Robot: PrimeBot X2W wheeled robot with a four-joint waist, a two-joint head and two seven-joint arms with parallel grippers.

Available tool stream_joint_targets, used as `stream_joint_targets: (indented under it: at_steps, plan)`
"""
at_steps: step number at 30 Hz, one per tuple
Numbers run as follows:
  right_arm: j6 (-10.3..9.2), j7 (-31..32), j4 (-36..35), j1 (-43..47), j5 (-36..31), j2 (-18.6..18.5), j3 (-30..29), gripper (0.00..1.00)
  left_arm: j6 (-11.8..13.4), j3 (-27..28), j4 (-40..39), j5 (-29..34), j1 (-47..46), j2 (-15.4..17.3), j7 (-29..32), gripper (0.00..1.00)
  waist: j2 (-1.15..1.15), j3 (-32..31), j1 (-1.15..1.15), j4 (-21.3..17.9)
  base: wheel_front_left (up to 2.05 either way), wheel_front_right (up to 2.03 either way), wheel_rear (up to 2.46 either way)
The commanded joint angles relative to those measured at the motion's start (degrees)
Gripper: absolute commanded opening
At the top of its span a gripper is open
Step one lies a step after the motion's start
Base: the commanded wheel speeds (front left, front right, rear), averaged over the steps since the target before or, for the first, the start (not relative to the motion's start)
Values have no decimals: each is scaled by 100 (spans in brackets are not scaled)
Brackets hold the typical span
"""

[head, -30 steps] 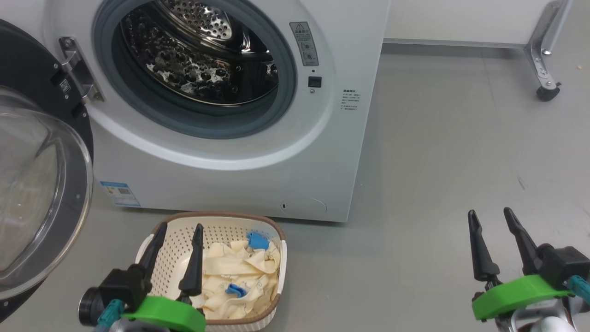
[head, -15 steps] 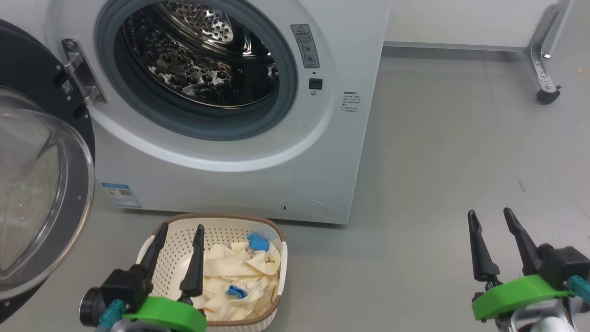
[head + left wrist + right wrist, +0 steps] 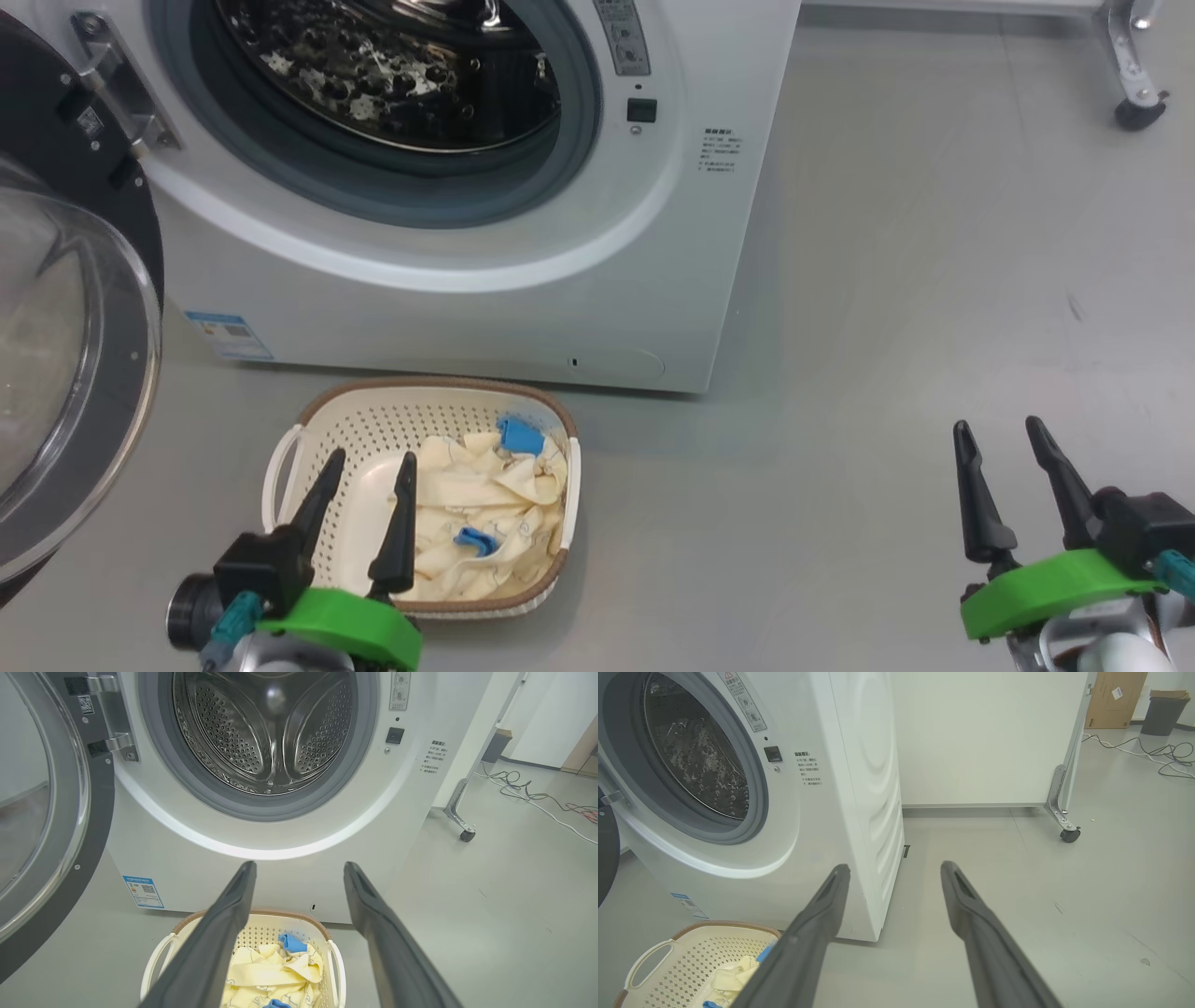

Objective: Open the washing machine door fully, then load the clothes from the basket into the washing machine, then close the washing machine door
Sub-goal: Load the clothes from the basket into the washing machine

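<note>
The left gripper (image 3: pixel 372 456) is held spread and empty over the basket (image 3: pixel 429 385), lower left — the right gripper (image 3: pixel 998 425) likewise, lower right.

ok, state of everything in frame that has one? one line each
washing machine door, swung wide open on its left hinge
washing machine, open, drum empty
basket, upright on the floor in front of the machine, loaded
clothes, crumpled in the basket, none loaded yet
left gripper, jaws open, empty, over the basket
right gripper, jaws open, empty, over bare floor
</note>
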Motion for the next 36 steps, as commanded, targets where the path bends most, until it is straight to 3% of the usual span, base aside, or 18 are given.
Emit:
stream_joint_targets:
  at_steps: [1,14,26,36]
  plan:
    - [20,-56,-142,-343,-17,-115,91,100,-28,164,-161,55,-349,24,-81,100,0,266,0,-26,0,0,0]
    - [20,-56,-51,-1028,-189,-133,133,100,-36,-7,1005,-154,-1546,198,-81,100,0,1907,0,-209,0,0,0]
    - [20,-56,-105,-1723,-364,-190,373,100,-38,-1711,3269,-1205,-3400,604,452,100,0,3270,0,-539,0,0,0]
    - [20,-56,-209,-1949,-402,-59,404,100,-38,-3133,4061,-2040,-4422,993,1188,100,0,4044,0,-855,0,0,0]
